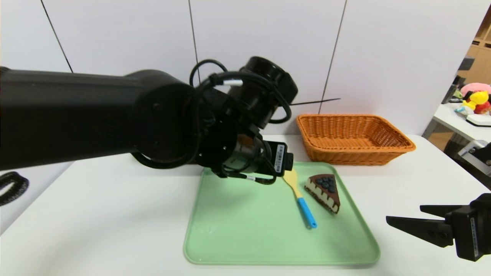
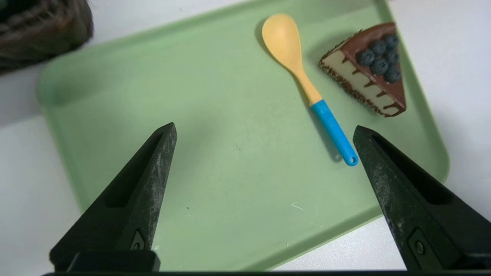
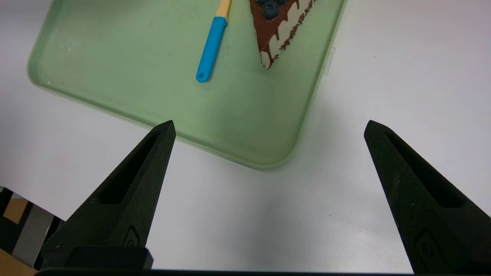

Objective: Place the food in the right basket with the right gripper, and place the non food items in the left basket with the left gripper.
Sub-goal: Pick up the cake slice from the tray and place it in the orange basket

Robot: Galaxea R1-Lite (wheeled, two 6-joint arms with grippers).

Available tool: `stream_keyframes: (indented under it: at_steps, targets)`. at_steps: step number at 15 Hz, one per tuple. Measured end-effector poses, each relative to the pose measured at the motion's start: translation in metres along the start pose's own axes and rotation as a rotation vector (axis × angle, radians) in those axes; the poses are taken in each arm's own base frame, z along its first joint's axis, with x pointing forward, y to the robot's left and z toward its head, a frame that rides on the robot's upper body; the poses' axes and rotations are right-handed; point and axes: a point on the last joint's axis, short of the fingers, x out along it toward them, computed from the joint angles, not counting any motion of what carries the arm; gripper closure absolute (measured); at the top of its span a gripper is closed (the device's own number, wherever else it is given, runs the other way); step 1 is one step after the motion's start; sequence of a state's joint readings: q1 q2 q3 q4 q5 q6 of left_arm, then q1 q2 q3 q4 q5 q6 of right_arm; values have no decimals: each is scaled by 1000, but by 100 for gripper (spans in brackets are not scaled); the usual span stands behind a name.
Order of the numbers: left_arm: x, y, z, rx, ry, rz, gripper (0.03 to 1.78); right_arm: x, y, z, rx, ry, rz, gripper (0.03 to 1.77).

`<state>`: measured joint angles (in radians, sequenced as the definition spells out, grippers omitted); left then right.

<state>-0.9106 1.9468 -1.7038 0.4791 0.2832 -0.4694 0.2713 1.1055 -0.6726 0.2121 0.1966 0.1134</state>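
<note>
Empty, wide-open left gripper (image 2: 264,147) hovered over the tray (image 2: 115,115), nearer the spoon (image 2: 307,84) angled ahead than the right gripper (image 3: 268,142), also agape.

No readable text, brand name, number or sign appeared in any of the three views. In the head view, a small white sticker (image 1: 280,158) with dark barcode-like printing sat on the camera housing at the left arm's wrist, but its marks were too small to make out. A similar pale label (image 1: 474,237) sat on the housing at the right arm's wrist, equally unreadable. A white tag (image 1: 233,82) wrapped a cable on the left arm; nothing on it could be read.
</note>
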Motion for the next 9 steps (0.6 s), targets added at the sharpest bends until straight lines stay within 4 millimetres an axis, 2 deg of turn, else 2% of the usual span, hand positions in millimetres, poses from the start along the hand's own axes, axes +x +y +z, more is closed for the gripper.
stream_keyframes:
  at_steps: [2,4,9]
  targets:
    - [11,-12,-13,13,35,3,16,-1,0,-1,-1,-3,0,10]
    - [14,-14,-17,23,52,8,15,-1,0,-1,-2,-3,0,10]
    - [-6,1,-31,60,119,46,14,2,1,4,-6,1,4,10]
